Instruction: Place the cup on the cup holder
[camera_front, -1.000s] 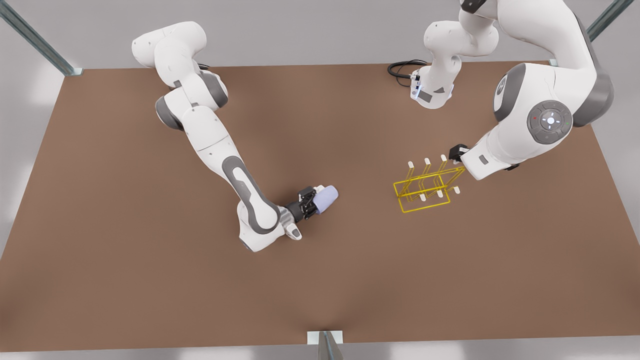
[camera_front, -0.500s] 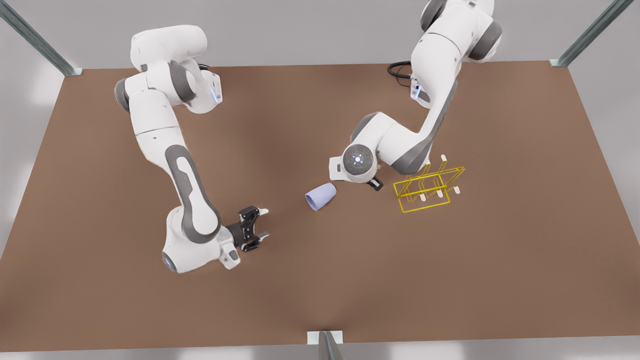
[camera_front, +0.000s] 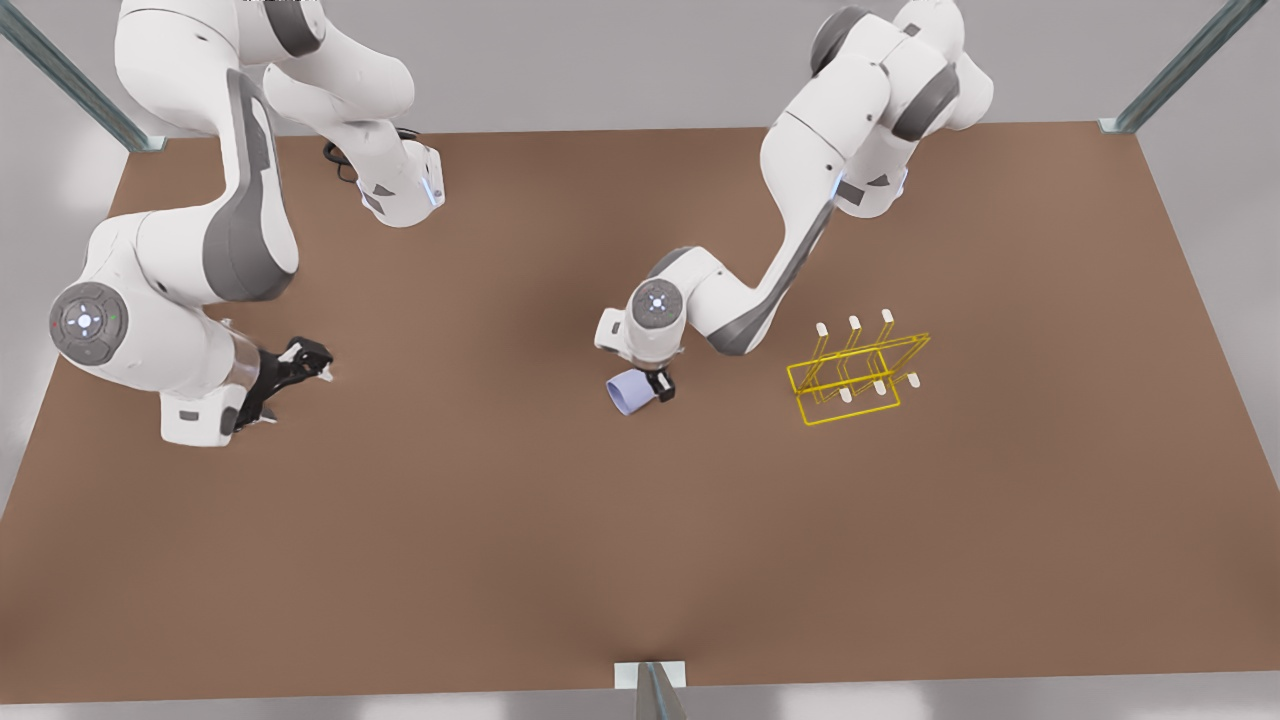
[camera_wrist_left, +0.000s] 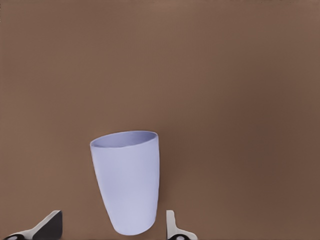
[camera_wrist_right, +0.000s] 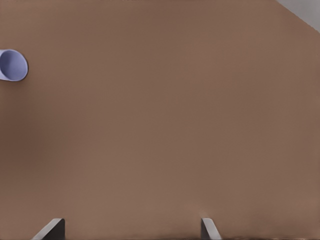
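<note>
Brown table (camera_front: 500, 560) — cup (camera_front: 627, 392) lying on it, cup holder (camera_front: 855, 375) standing apart.

Light falls soft and even from above on my table (camera_front: 1000, 520), with no hard edge to any shadow. In the front view a broad, dim band darkens the brown top through its middle, while the areas toward the front view's left and right sides are paler. My white arm shells are bright but not blown out, and pale patches gleam on the grey floor beyond the table edges. From my left wrist the cup (camera_wrist_left: 127, 185) is smoothly shaded, its inner rim slightly darker, and the table deepens in tone to one side of it. From my right wrist a vague dusky patch lies near the cup (camera_wrist_right: 13, 65).
</note>
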